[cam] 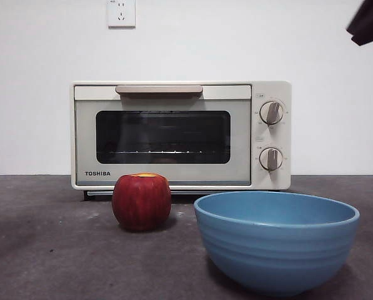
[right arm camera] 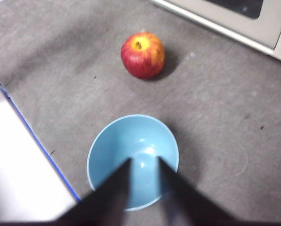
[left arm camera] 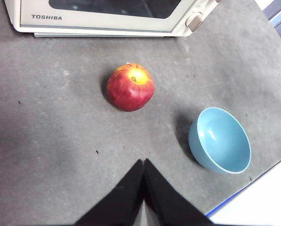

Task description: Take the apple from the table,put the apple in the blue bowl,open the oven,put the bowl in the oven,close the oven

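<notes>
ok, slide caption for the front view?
Apple and empty blue bowl on the table before the closed oven.

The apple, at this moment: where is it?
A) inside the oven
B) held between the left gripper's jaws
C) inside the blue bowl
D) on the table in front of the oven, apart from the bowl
D: the apple sits on the table before the shut oven, and the blue bowl beside it is empty.
</notes>
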`<action>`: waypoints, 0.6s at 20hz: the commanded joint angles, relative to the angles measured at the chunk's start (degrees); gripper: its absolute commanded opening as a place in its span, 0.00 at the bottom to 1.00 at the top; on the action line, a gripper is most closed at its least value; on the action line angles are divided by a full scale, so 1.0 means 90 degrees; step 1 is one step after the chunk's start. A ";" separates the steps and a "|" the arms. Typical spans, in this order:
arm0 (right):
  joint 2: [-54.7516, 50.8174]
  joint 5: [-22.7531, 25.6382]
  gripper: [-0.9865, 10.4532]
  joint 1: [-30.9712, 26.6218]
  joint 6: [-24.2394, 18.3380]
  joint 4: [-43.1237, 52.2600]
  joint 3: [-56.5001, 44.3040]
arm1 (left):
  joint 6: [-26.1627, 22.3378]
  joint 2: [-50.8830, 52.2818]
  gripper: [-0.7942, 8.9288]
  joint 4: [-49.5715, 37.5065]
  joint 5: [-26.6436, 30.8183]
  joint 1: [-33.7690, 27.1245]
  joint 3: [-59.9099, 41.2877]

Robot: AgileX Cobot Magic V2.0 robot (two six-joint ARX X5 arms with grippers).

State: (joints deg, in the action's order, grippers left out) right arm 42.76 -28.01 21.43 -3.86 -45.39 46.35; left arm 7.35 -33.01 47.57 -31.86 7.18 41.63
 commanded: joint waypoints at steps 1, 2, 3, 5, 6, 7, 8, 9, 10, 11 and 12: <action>0.0032 0.0311 0.52 0.0039 0.0253 0.0165 0.0112 | -0.0100 -0.0032 0.09 -0.0046 -0.0032 0.0017 0.0109; 0.0044 0.0362 0.57 0.0041 0.0391 0.0209 0.0112 | -0.0100 -0.0032 0.09 -0.0049 -0.0032 0.0017 0.0109; 0.0090 0.0350 0.57 0.0053 0.0406 0.0272 0.0112 | -0.0100 -0.0032 0.09 -0.0049 -0.0032 0.0017 0.0109; 0.0233 0.0352 0.57 0.0112 0.0493 0.0413 0.0112 | -0.0100 -0.0032 0.09 -0.0049 -0.0032 0.0017 0.0109; 0.0323 0.0350 0.57 0.0158 0.0573 0.0491 0.0112 | -0.0100 -0.0032 0.09 -0.0053 -0.0032 0.0017 0.0109; 0.0452 0.0355 0.57 0.0243 0.0629 0.0624 0.0112 | -0.0100 -0.0032 0.09 -0.0066 -0.0032 0.0017 0.0109; 0.0576 0.0355 0.57 0.0330 0.0716 0.0763 0.0112 | -0.0097 -0.0032 0.09 -0.0083 -0.0032 0.0017 0.0109; 0.0753 0.0357 0.57 0.0466 0.0823 0.0996 0.0112 | -0.0097 -0.0032 0.09 -0.0095 -0.0032 0.0017 0.0109; 0.0925 0.0359 0.57 0.0602 0.0928 0.1219 0.0114 | -0.0097 -0.0032 0.09 -0.0095 -0.0032 0.0017 0.0109; 0.1156 0.0396 0.57 0.0797 0.1076 0.1537 0.0114 | -0.0097 -0.0032 0.09 -0.0095 -0.0032 0.0017 0.0109; 0.1377 0.0466 0.57 0.0969 0.1200 0.1809 0.0117 | -0.0097 -0.0032 0.09 -0.0095 -0.0032 0.0017 0.0109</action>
State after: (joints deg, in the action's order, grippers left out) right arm 54.63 -23.84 29.78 4.95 -29.58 46.35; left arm 7.33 -33.01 47.42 -31.86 7.18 41.63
